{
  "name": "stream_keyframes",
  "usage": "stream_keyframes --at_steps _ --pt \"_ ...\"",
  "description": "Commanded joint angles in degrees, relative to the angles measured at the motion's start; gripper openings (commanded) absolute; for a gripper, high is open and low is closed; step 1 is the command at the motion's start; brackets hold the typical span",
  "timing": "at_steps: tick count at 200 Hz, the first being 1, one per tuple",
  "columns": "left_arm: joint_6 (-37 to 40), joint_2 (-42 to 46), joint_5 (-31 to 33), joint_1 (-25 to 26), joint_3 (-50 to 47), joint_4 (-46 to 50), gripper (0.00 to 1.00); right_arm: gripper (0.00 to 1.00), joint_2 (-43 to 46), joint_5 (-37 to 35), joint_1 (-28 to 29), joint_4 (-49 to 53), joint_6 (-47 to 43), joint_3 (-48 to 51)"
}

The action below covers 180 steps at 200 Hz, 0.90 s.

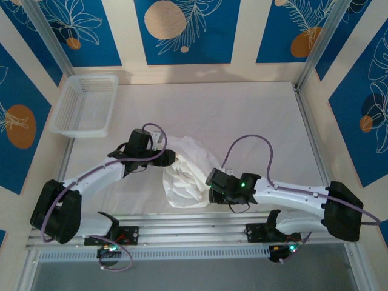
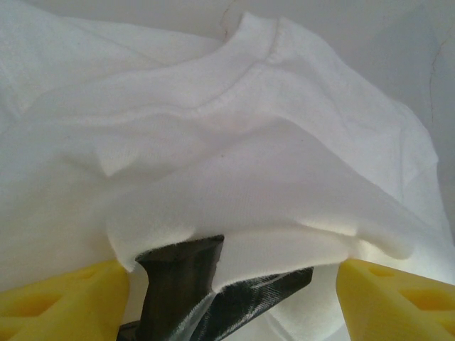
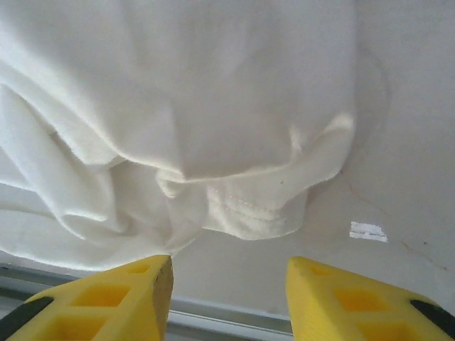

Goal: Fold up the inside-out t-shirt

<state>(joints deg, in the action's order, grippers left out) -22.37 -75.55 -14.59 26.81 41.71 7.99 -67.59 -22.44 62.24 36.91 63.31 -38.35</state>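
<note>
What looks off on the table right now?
The t-shirt is bunched in a wrinkled heap near the front edge of the table, not spread flat. In the left wrist view its fabric lies ahead of the open left gripper. The mesh basket sits upright at the far left corner; nothing odd there.

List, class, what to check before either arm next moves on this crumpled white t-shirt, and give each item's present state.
1. t-shirt spread flat: not ok, bunched between the arms.
2. left gripper open: ok, fabric ahead of its fingers.
3. right gripper open: ok, nothing between its fingers.
4. stitched hem just ahead of right gripper: ok.
5. Which side faces out: cannot tell.
6. basket apart from t-shirt: ok.
</note>
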Motion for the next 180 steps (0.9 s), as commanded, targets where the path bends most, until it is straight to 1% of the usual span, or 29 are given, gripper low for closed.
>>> stream_keyframes --at_steps 1,12,31,63,83,113,128,144,180 --pt "0.40 -0.49 -1.27 -0.01 0.12 -1.12 0.77 0.40 -3.20 -3.44 0.12 3.70 0.95 -2.89" --pt "0.25 -0.40 -1.40 0.08 0.19 -1.11 0.77 0.40 -5.81 -3.66 -0.19 2.33 0.35 -3.71" --pt "0.54 -0.09 -1.09 0.09 0.26 -0.73 0.77 0.46 -9.89 -3.16 -1.21 -0.23 -0.72 -4.49" --pt "1.10 0.30 -0.74 0.09 0.13 0.09 0.77 0.47 -14.14 -2.42 -2.62 -2.62 -0.69 -4.27" --pt "1.00 0.01 -0.88 0.09 -0.10 -0.27 0.77 0.37 -14.57 -1.74 -2.99 -4.02 -0.91 -3.87" --pt "0.84 -0.30 -0.97 0.09 -0.31 -0.82 0.77 0.16 -13.16 -0.67 -3.68 -6.10 -0.48 -2.11" --pt "0.83 -0.39 -0.97 0.09 -0.31 -0.99 0.77 0.10 -12.30 -0.73 -3.73 -5.67 -0.38 -1.70" --pt "0.84 -0.61 -1.11 0.09 -0.21 -1.04 0.77 0.08 -11.22 -1.34 -3.88 -4.04 -0.28 -1.82" --pt "0.84 -1.09 -1.47 0.09 -0.05 -1.13 0.77 0.11 -7.48 -1.84 -3.92 -1.02 -0.12 -2.09"
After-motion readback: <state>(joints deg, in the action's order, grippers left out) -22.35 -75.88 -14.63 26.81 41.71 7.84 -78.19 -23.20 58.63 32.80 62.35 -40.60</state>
